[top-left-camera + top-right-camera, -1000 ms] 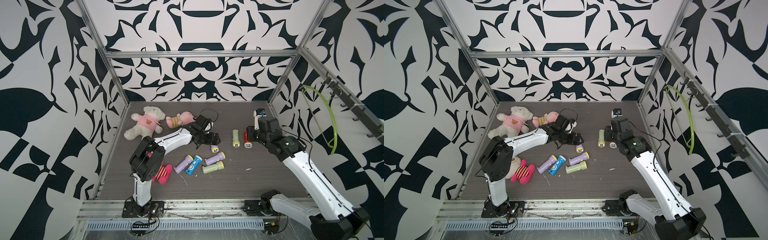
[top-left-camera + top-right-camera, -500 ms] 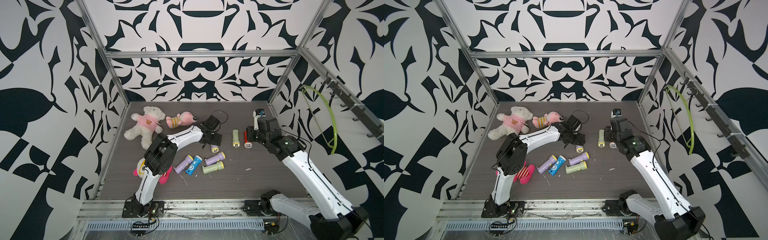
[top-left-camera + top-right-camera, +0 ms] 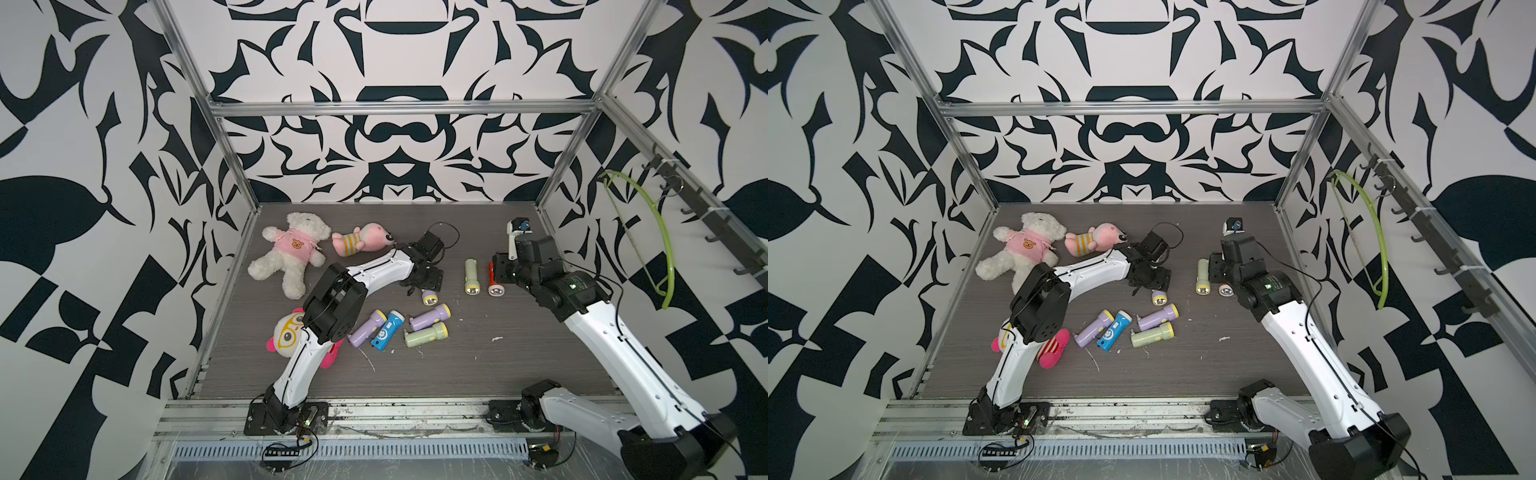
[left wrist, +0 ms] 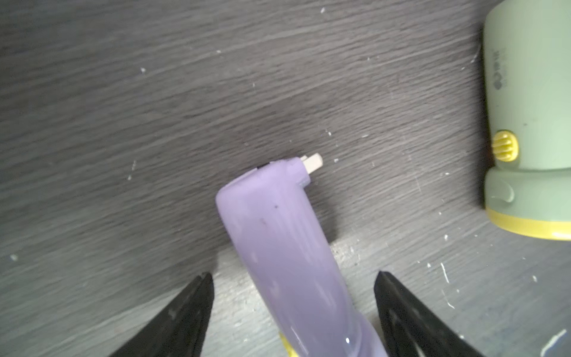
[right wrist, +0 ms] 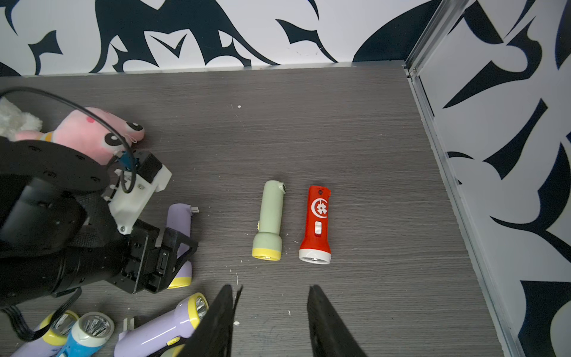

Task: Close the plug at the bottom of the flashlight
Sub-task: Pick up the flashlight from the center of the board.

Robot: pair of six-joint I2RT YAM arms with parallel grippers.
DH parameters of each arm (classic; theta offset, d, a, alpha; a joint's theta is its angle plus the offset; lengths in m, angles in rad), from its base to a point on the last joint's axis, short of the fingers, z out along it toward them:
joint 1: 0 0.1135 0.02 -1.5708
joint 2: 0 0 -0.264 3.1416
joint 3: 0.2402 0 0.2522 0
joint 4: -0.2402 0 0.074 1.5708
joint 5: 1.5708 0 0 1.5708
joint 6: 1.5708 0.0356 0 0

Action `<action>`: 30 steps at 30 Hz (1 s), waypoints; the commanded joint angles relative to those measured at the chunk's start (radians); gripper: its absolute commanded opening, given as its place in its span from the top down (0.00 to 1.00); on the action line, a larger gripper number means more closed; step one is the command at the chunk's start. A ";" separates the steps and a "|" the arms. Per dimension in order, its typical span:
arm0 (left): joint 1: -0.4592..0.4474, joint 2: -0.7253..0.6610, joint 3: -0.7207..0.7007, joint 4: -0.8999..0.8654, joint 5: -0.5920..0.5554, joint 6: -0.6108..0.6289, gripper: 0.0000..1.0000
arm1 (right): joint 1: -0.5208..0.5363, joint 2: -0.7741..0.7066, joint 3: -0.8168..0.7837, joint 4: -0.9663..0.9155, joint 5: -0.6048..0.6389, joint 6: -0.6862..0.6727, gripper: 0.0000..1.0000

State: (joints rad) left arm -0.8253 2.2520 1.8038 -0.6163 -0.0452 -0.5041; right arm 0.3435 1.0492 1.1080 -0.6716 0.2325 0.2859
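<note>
left jaws stand open astride the purple flashlight (image 4: 278,222) on the counter (image 4: 123,92), its plug (image 4: 313,161) sticking out; right jaws part-open, empty. seemingly the grasp step: next clamp the body, then fold the plug in.

Left arm (image 3: 376,269), right arm (image 3: 598,332): white shells, black joints, black bases. Thin black cable (image 5: 92,116) at wrist. Black tapered fingers (image 5: 327,324). White screwed camera mount (image 5: 140,188).

You won't find any word or number you can read. The red flashlight (image 5: 315,224), just ahead of the right fingers (image 5: 327,324), carries a white crescent-and-gear emblem. The green flashlight (image 4: 528,92), off beside the left fingers (image 4: 173,324), bears a small embossed mark, too blurred to read.
</note>
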 commanded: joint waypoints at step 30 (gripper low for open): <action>-0.005 -0.133 -0.108 0.097 -0.070 0.042 1.00 | -0.005 0.021 0.005 0.022 -0.023 0.009 0.57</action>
State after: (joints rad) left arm -0.8272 2.2105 1.7203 -0.5652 -0.0864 -0.4965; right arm 0.3420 1.0817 1.1076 -0.6785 0.2203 0.2897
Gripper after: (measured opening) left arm 0.400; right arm 0.436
